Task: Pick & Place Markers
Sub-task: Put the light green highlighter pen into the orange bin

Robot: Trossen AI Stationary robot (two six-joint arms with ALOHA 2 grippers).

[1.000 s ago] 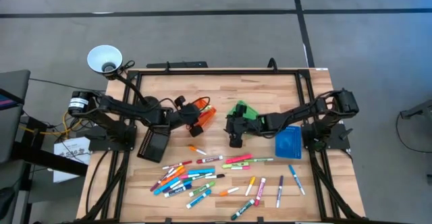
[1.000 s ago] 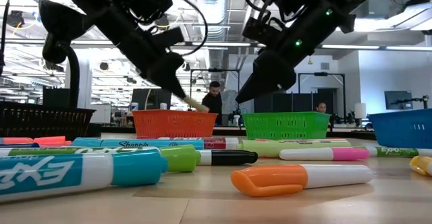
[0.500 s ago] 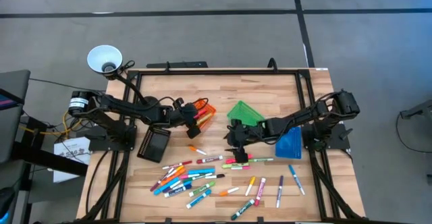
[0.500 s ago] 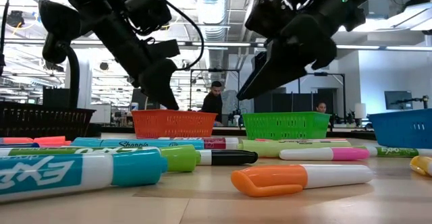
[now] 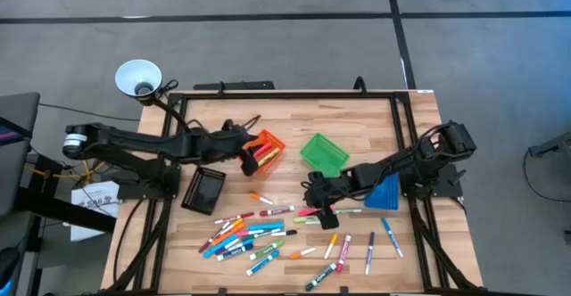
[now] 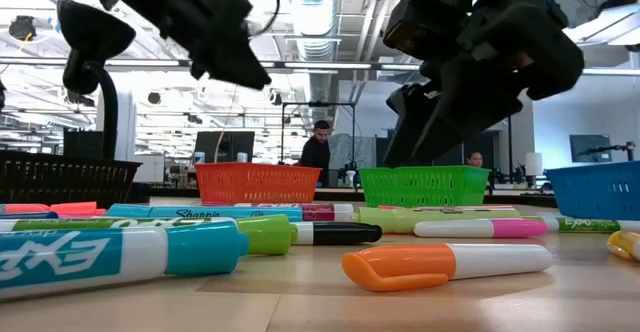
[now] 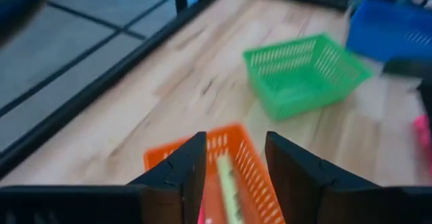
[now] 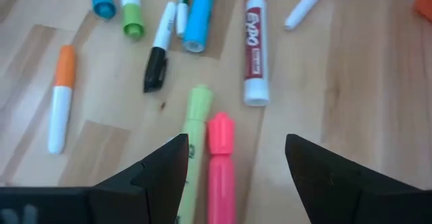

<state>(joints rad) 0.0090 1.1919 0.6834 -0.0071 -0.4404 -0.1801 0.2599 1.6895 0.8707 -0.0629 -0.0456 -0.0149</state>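
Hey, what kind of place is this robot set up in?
Probably an open lab or office workspace: exposed ceiling pipes, computer monitors and people at desks show behind the wooden table.

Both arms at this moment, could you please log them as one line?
left gripper: open above orange bin | right gripper: open over pink marker | markers: mostly on table

- High view looks straight down on the whole table
- Low view sits at tabletop height, facing the room
- Both wrist views look close over the tabletop
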